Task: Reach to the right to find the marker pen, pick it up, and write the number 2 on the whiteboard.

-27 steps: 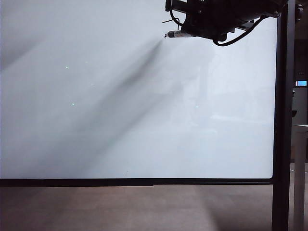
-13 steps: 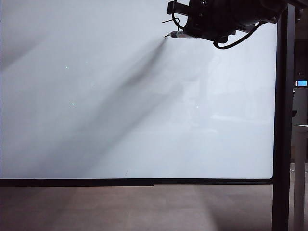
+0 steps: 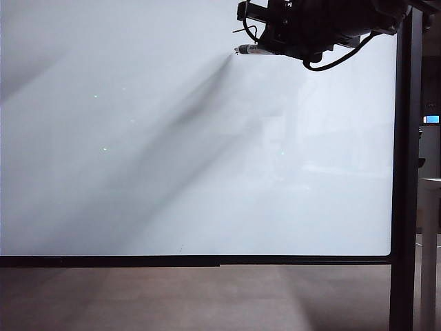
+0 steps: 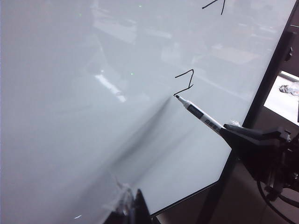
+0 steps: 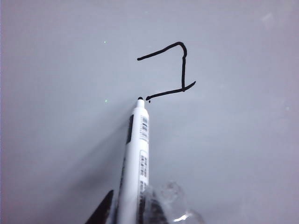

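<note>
The whiteboard (image 3: 172, 172) fills the exterior view. My right gripper (image 3: 270, 45) reaches in at its top right, shut on the marker pen (image 3: 249, 49). In the right wrist view the marker pen (image 5: 136, 154) runs out from the right gripper (image 5: 128, 212), its dark tip just off the board by the left end of the lowest stroke of the number 2 (image 5: 176, 70). The left wrist view shows the same pen (image 4: 200, 114), the number 2 (image 4: 186, 81) and the right gripper (image 4: 228, 131). My left gripper (image 4: 132, 205) hangs before the whiteboard (image 4: 70, 93), shut and holding nothing.
The board's black post (image 3: 406, 172) stands at the right and its black frame rail (image 3: 207, 261) runs along the bottom. Another black mark (image 4: 214, 4) sits higher on the board. A pale table edge (image 3: 431, 183) shows beyond the post.
</note>
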Controlling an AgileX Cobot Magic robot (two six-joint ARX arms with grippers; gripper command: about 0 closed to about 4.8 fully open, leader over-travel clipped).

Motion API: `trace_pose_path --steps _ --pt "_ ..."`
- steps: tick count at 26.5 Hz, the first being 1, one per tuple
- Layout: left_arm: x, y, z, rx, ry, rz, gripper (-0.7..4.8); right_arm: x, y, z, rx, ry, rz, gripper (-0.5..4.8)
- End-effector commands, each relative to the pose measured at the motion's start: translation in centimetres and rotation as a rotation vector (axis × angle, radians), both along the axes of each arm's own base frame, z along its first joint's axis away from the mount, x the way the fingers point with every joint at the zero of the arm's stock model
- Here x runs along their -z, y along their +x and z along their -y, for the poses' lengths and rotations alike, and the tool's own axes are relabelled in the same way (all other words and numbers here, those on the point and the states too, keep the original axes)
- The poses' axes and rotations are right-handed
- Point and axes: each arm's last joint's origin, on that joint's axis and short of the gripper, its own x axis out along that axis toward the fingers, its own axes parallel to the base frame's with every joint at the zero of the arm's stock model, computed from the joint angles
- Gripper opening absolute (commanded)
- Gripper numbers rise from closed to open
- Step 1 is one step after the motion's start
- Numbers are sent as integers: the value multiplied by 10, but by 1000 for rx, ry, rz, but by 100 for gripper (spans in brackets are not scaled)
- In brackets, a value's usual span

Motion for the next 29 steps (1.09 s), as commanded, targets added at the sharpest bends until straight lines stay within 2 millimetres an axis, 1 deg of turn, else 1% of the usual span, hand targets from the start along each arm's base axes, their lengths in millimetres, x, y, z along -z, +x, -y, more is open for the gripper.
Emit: trace_pose_path --steps 1,9,13,18,29 --pt "-3 -1 0 6 -8 15 -5 -5 0 0 15 18 26 40" --pt "-3 -1 0 6 -8 15 -5 -5 0 0 15 18 26 40" --pt "-3 -1 0 6 -8 15 -5 0 3 -2 15 10 13 40" --pt "-3 -1 0 6 -8 15 -5 -4 5 -3 15 17 25 40" --pt "-3 -1 0 6 -8 15 -5 -3 5 -3 41 16 14 40"
